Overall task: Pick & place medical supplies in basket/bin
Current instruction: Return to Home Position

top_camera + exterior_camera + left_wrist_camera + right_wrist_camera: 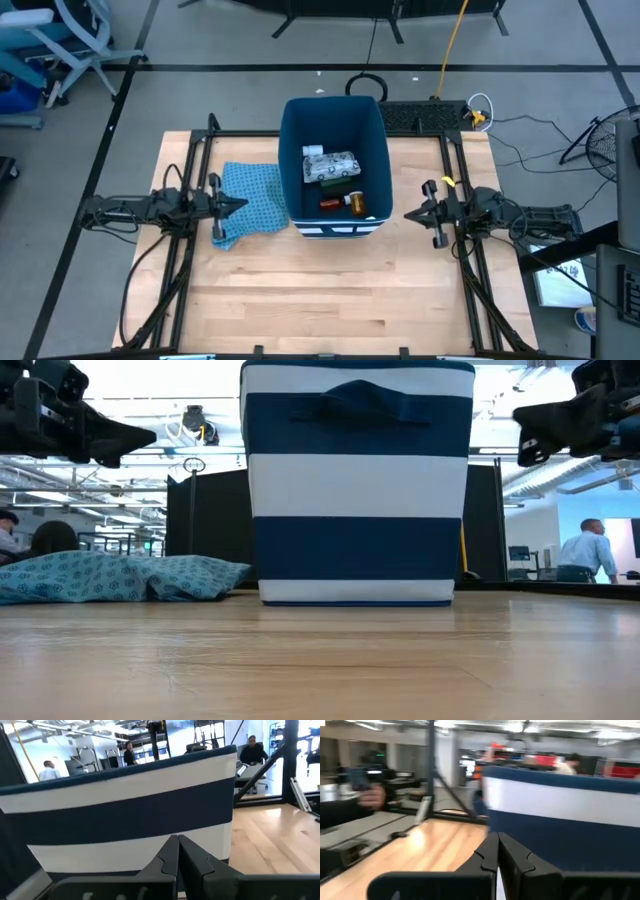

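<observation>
one bin (290, 160) between two end effectors (243, 204) (408, 215)

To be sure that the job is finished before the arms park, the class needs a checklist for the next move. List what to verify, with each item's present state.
1. Supplies in bin: packet and orange bottle lie inside: ok.
2. Bin upright on table: ok.
3. Left pincer shut, empty, left of bin, above cloth: ok.
4. Right pincer shut, empty, right of bin: ok.
5. Both pincers apart from bin: ok.
6. Anything hidden under cloth: cannot tell.
</observation>
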